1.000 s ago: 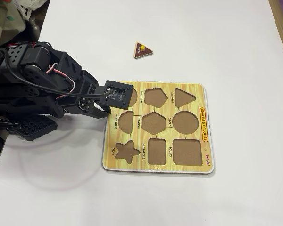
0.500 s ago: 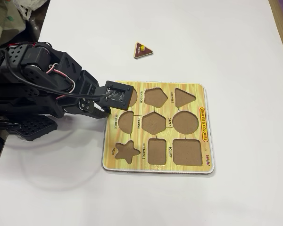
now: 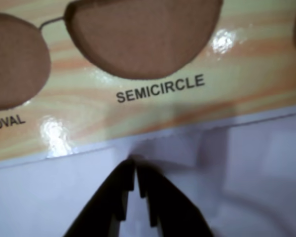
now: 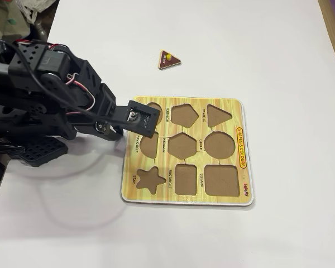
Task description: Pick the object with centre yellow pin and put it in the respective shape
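In the fixed view the black arm (image 4: 50,89) fills the left side, reaching toward three o'clock, its wrist camera block hanging over the near-left edge of the yellow puzzle board (image 4: 234,198); the gripper (image 3: 136,165) itself shows just left of the camera block, and the wrist view shows its two dark fingers (image 3: 116,197) drawn together at the tips with nothing between them, poised above white table (image 4: 279,50) just short of the board's edge, with the semicircle recess (image 3: 143,34) at twelve o'clock and the oval recess (image 3: 12,59) at about ten. Moving right, the brown triangle piece with the yellow knob (image 4: 169,59) lies flat on the table at roughly twelve o'clock from the board, well apart from both the board and the claw. Further right, the triangle recess (image 4: 218,115) sits empty in the board's far row, at about one o'clock from the board's middle. By my reading nothing of the task is done: the piece is ungrasped, so reaching, gripping, carrying and seating it all remain
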You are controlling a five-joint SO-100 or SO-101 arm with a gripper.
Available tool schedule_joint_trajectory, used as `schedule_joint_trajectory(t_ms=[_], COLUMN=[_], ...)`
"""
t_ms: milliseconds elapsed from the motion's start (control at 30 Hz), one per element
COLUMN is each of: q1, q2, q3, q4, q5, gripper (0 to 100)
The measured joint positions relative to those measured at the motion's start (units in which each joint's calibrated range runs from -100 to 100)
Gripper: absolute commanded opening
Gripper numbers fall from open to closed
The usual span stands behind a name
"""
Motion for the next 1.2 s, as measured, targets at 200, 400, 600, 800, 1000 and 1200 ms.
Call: schedule_joint_trajectory(t_ms=[200, 400, 600, 800, 1000, 1200], q1=[0.00, 0.00, -0.09, -5.05, -13.38, -20.77], q2=[9.28, 17.96, 26.72, 34.79, 41.15, 46.39], q3=[-7.64, -18.08, -28.87, -35.97, -40.65, -45.05], q4=[0.00, 0.09, 0.09, 0.09, 0.09, 0.09], q5=[0.52, 0.47, 0.52, 0.47, 0.10, -3.95], gripper=[2, 2, 2, 2, 2, 2])
